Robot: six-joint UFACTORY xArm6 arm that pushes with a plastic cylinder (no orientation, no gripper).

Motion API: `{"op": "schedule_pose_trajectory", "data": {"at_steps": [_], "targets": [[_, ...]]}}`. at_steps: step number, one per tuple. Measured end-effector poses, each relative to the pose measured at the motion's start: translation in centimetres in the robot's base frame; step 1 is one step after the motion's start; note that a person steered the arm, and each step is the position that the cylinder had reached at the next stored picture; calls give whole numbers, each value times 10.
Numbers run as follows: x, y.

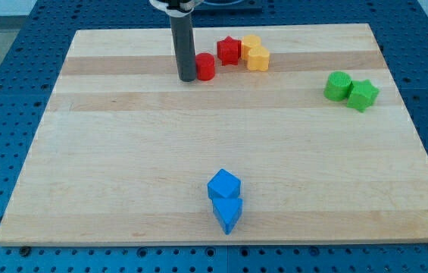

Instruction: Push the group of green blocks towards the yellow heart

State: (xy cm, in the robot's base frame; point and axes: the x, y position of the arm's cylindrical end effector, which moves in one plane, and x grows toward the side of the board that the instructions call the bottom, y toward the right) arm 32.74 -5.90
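Two green blocks sit together at the view's right: a green cylinder (338,86) and a green star (363,95) touching it. Near the view's top middle stand two yellow blocks: one (257,58) in front and one (251,42) behind it; which is the heart I cannot tell. A red star (229,50) touches them on the left. My tip (186,78) rests on the board just left of a red cylinder (204,67), touching or nearly touching it, far to the left of the green blocks.
A blue cube (223,184) and another blue block (228,213) sit together near the view's bottom middle. The wooden board (123,167) lies on a blue perforated table.
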Motion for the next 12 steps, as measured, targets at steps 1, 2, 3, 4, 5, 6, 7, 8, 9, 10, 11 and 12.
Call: {"op": "schedule_pose_trajectory", "data": {"at_steps": [1, 2, 3, 4, 5, 6, 7, 8, 9, 10, 11, 12], "targets": [[-10, 16], [-13, 20], [-10, 20], [22, 20], [60, 33], [80, 91], [110, 153], [139, 216], [146, 279], [127, 316], [111, 334], [88, 334]]}}
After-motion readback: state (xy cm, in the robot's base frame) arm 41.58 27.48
